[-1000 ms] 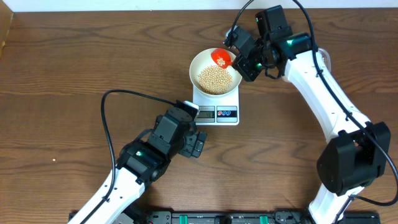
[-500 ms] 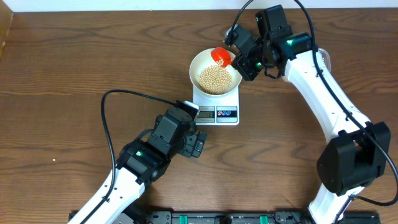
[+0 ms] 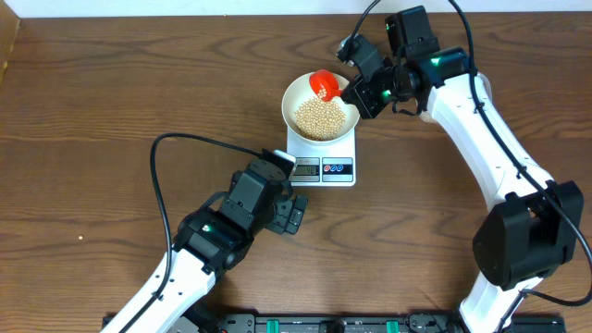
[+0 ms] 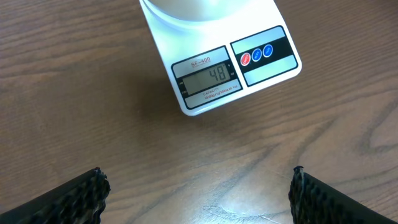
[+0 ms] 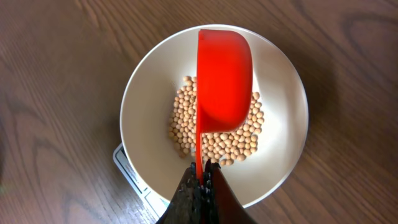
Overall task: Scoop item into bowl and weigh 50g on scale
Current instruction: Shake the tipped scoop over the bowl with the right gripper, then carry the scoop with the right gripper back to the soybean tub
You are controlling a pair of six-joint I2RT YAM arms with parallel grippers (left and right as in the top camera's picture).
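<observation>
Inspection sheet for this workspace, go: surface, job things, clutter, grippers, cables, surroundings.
Surface: wooden table, brown grain, dry.
Job's things: white bowl sits on the scale, whose display reads 48; beans are heaped in the bowl's middle; red scoop is held over the bowl, beans visible at its lip.
Clutter: nothing seen.
Grippers: right gripper shut on the scoop's handle; left gripper open and empty, in front of the scale.
Cables: black cable loops over the table beside the left arm.
Surroundings: pale wall strip at the far edge; black rail at the near edge.
</observation>
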